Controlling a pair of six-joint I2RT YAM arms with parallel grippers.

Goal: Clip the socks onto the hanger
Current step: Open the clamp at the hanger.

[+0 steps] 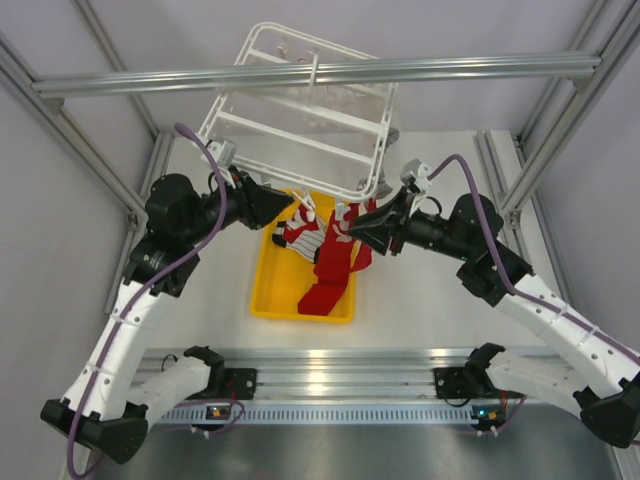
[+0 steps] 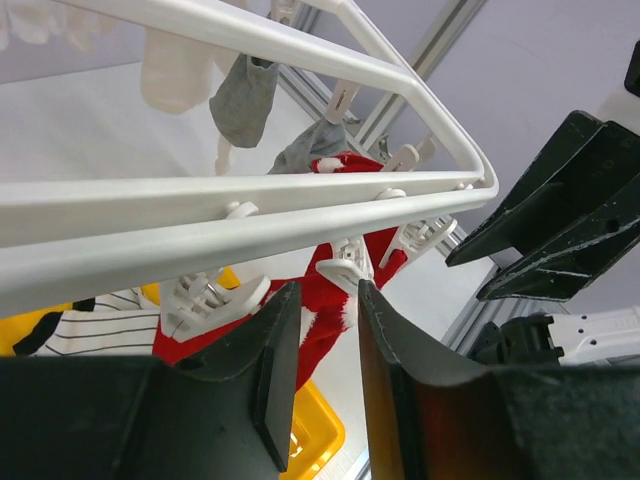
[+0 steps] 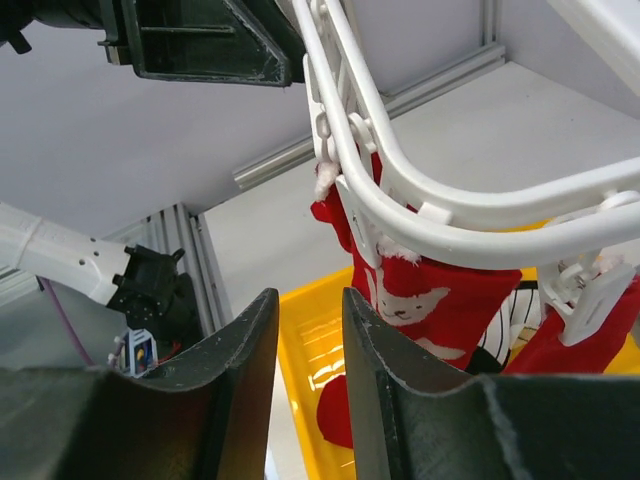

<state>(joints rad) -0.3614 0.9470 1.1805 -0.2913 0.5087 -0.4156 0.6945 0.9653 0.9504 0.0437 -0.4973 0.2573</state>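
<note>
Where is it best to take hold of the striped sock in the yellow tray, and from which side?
Probably from above, on its left part: the striped sock lies flat in the yellow tray, and red socks crowd its right side.

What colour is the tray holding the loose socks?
The tray is plain yellow; the top external view shows it best.

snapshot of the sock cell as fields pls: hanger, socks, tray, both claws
hanger: white frame, hung tilted from the grey beam
red sock: clipped to the hanger's near rail, dangling over the tray
striped sock: unclipped, lying in the tray
yellow tray: on the table, under the hanger's near edge
left claw: just under the near rail beside a clip, jaws apart, nothing gripped
right claw: under the hanger's corner, jaws apart, empty
</note>
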